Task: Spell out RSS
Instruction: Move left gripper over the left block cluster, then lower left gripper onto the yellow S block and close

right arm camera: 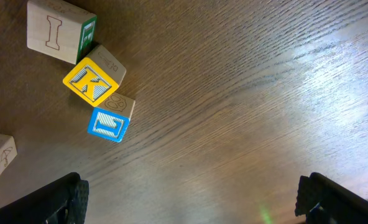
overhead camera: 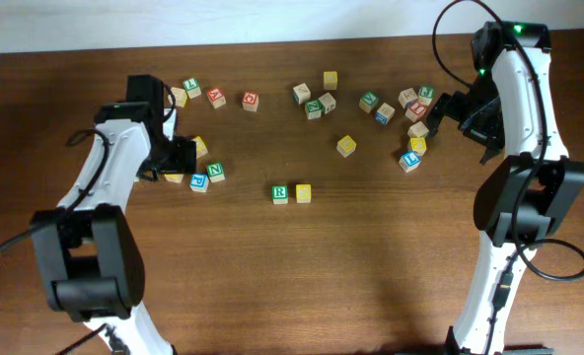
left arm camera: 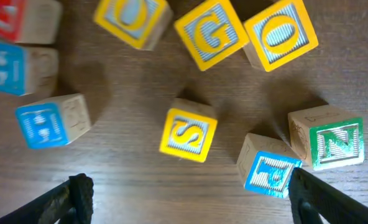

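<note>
Lying ahead of left pincer [left arm camera: 192, 198], yellow S cube [left arm camera: 188, 135], centred on its gap, untouched, fingers [left arm camera: 78, 194] wide apart, empty

Bare table [left arm camera: 140, 81] lies all around the S cube [left arm camera: 188, 134], so the widely spread left pincer [left arm camera: 188, 190] has room. A blue cube [left arm camera: 268, 169] lies just beside one finger [left arm camera: 321, 199], with the N cube [left arm camera: 330, 138] next to it.
</note>
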Robot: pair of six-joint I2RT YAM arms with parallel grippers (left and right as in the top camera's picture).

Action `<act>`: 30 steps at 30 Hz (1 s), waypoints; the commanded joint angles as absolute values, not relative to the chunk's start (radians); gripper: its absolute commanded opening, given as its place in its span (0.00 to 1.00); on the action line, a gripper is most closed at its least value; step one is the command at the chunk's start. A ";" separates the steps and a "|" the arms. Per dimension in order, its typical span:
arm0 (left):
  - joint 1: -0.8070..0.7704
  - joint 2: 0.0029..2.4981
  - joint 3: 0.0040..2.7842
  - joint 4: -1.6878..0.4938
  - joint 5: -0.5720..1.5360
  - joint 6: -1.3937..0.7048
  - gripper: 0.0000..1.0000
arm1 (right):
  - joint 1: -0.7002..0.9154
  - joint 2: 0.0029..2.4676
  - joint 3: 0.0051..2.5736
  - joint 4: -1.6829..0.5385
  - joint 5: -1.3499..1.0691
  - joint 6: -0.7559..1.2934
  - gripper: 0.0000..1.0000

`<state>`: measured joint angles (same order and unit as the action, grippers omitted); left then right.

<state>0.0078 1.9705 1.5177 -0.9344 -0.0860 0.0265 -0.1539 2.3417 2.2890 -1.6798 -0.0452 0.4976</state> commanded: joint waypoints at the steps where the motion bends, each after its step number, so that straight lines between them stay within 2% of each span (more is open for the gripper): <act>1: 0.014 2.018 1.534 -0.897 -0.052 0.069 0.84 | -0.152 2.308 2.309 -1.683 -0.043 0.502 0.98; 3: 0.019 2.048 1.534 -0.866 -0.075 0.028 0.76 | -0.152 2.308 2.309 -1.683 -0.043 0.502 0.98; 8: 0.047 2.069 1.534 -0.857 -0.104 -0.097 0.74 | -0.152 2.308 2.309 -1.683 -0.043 0.502 0.98; 12: 0.058 2.072 1.534 -0.869 -0.064 -0.097 0.66 | -0.152 2.308 2.309 -1.683 -0.043 0.502 0.98; 20: 0.054 2.128 1.533 -0.875 0.038 -0.052 0.66 | -0.152 2.308 2.309 -1.683 -0.043 0.502 0.98; 24: 0.054 2.141 1.532 -0.867 0.038 -0.012 0.59 | -0.152 2.308 2.309 -1.683 -0.043 0.502 0.98; 28: 0.054 2.141 1.532 -0.835 0.037 -0.002 0.60 | -0.152 2.308 2.309 -1.683 -0.043 0.502 0.98; 30: 0.054 2.141 1.532 -0.821 0.038 -0.003 0.57 | -0.152 2.308 2.309 -1.683 -0.043 0.502 0.98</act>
